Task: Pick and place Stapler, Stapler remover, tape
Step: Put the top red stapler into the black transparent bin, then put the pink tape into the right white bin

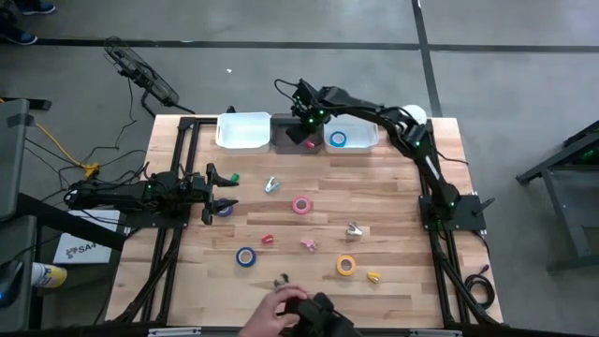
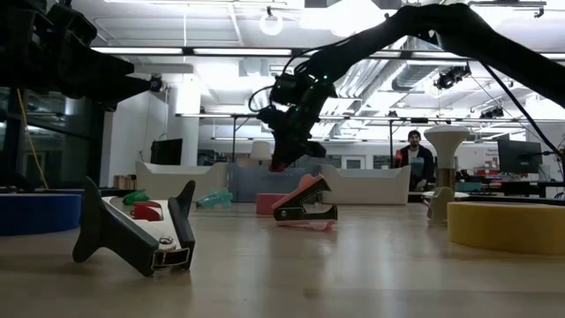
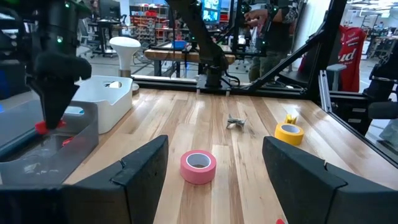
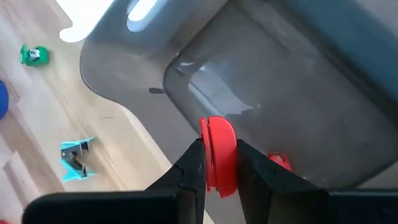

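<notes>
Right gripper [image 4: 216,163] over the grey bin [image 1: 285,136], fingers pinching a red remover [image 4: 217,152].

The remover hangs on edge between the fingers, directly above the bin floor, where another red piece [image 4: 280,162] already lies; release looks like the step due, and the drop is straight down. Left gripper [image 3: 214,171] waits raised at the left worktop edge, fingers spread, facing the pink tape [image 3: 198,167] just ahead (the nearer arm for it). Yellow tape [image 3: 289,133] lies farther off; blue tape [image 1: 245,256] sits nearer the front. The worktop [image 1: 393,187] is pale wood planking. A person's hand [image 1: 276,309] reaches in at the front edge; behind is an open workshop.
</notes>
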